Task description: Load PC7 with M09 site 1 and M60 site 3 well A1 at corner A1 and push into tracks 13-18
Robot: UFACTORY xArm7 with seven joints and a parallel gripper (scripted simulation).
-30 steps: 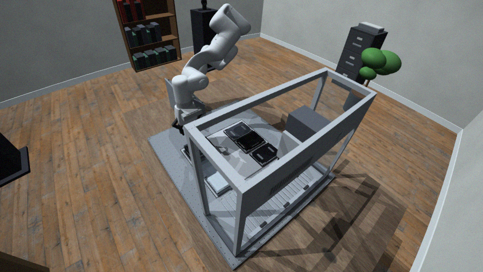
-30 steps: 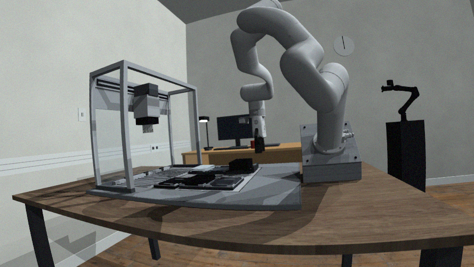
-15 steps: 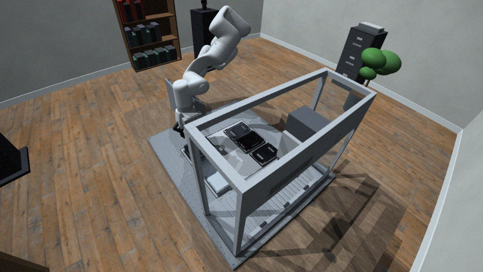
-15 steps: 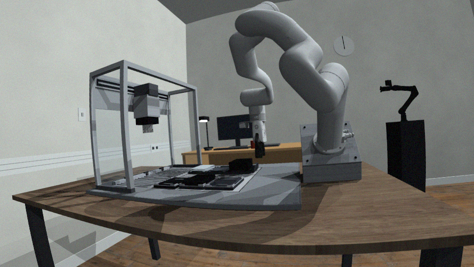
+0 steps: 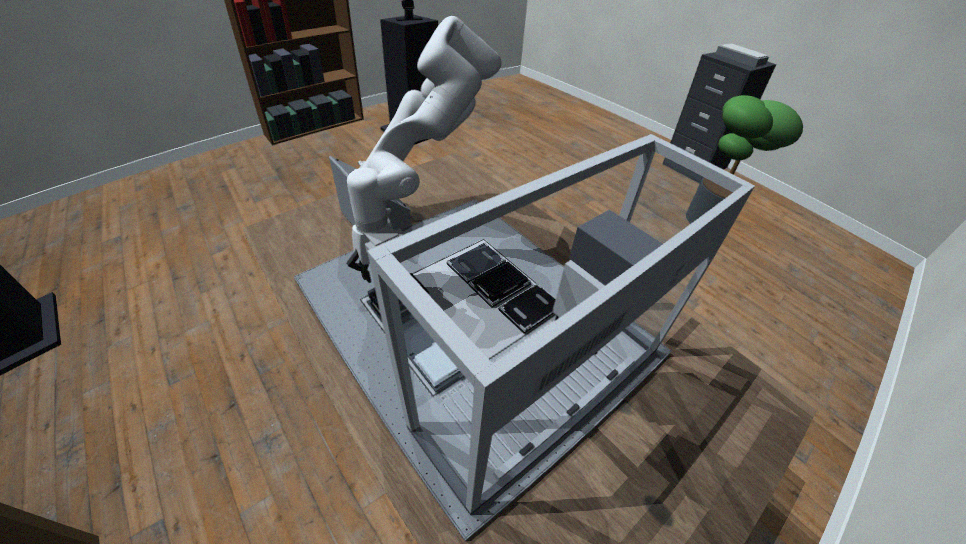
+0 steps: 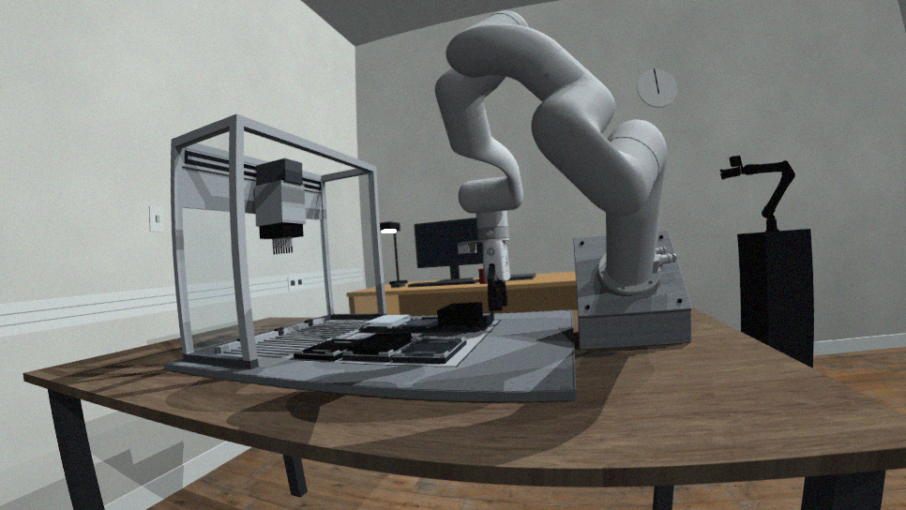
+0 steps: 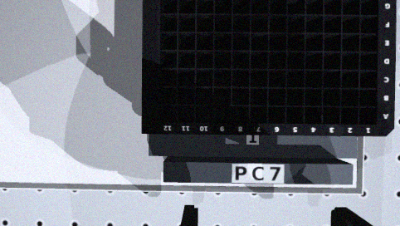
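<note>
While the gripper (image 7: 269,216) hangs over the near end of the carrier PC7 (image 7: 257,173), its two dark fingertips stand wide apart at the bottom edge of the wrist view, and nothing is between them. They are above the perforated base plate (image 7: 83,208), not yet above the carrier.

The handle (image 7: 199,172), which bears the label PC7, lies just ahead of the fingertips, toward the top of the wrist picture. Its long axis runs from left to right there, and this is the same line on which the two fingers are spread. The gap between the fingers is almost as long as the handle. So the jaws probably can not pinch the handle across its thin side without a quarter turn of the wrist. A short advance would bring them over its two ends instead.

Behind the handle, on the site marked 1, sits a black block (image 7: 265,62) with a twelve-column grid, most likely M09. Its corner of row A and column 1 points to the right side of the handle. In the top view a white plate (image 5: 436,364), probably M60, lies farther along the carrier, in front of the rails (image 5: 581,381).
</note>
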